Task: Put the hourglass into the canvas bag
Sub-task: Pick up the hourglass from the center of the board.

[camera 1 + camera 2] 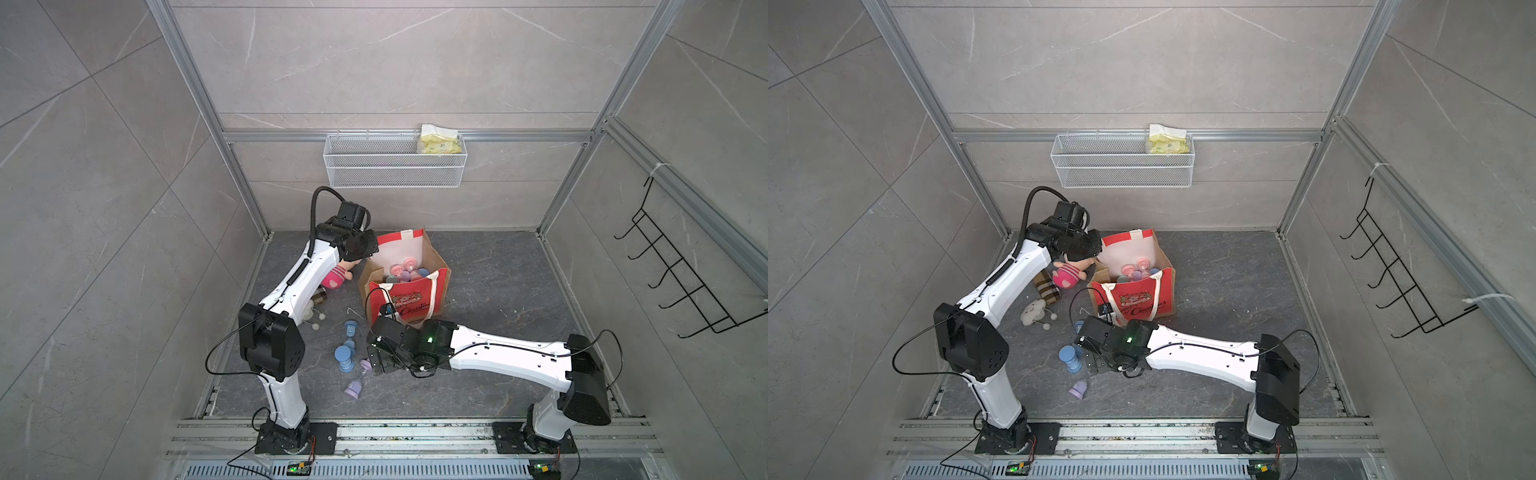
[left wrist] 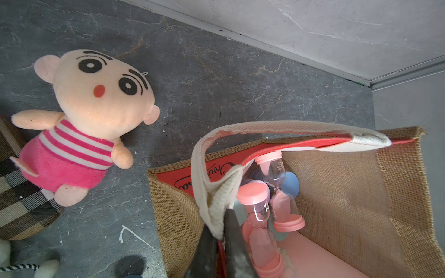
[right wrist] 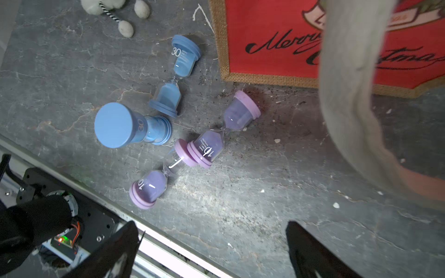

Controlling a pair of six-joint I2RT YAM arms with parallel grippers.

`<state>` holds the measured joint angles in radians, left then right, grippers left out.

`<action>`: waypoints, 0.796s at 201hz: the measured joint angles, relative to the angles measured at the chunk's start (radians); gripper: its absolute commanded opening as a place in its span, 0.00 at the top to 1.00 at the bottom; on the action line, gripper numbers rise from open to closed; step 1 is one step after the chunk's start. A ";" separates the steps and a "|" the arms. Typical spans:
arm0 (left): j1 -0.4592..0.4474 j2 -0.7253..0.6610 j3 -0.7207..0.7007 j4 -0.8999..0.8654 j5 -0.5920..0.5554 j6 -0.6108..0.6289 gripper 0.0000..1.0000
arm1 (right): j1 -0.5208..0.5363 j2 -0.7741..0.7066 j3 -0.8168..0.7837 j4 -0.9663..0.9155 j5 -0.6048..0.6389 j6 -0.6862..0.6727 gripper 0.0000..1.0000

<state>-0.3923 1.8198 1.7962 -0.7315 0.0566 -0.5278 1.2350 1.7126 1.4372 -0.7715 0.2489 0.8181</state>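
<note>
Right tool (image 3: 212, 252) open, empty, nearer arm. Top view: purple hourglass (image 1: 354, 390) lying flat at tool's 7 o'clock, axis 1–7. Left tool (image 2: 220, 240) pinching canvas bag (image 1: 439, 291) handle (image 2: 207, 187).

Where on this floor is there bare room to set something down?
Widest bare patch: the floor between the canvas bag and the right side wall frame. Another strip lies between the right arm and the front rail. Crowded: left of the bag, with plush doll, cloud toy and hourglasses by the right tool.

Canvas bag (image 1: 435, 258) w/ pink hourglasses (image 1: 405, 269) inside.
</note>
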 measured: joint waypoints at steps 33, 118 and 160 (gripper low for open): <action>0.000 -0.005 -0.010 0.007 0.002 -0.005 1.00 | 0.000 0.041 -0.033 0.080 0.024 0.054 0.05; 0.000 -0.028 -0.050 0.034 -0.003 -0.006 1.00 | 0.000 0.214 0.021 0.126 0.087 0.126 0.11; 0.000 -0.028 -0.050 0.037 -0.003 -0.006 1.00 | 0.000 0.292 0.098 0.104 0.105 0.156 0.15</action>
<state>-0.3920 1.7916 1.7458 -0.6949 0.0536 -0.5343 1.2346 2.0045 1.5349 -0.6678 0.3538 0.9737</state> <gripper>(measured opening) 0.071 0.865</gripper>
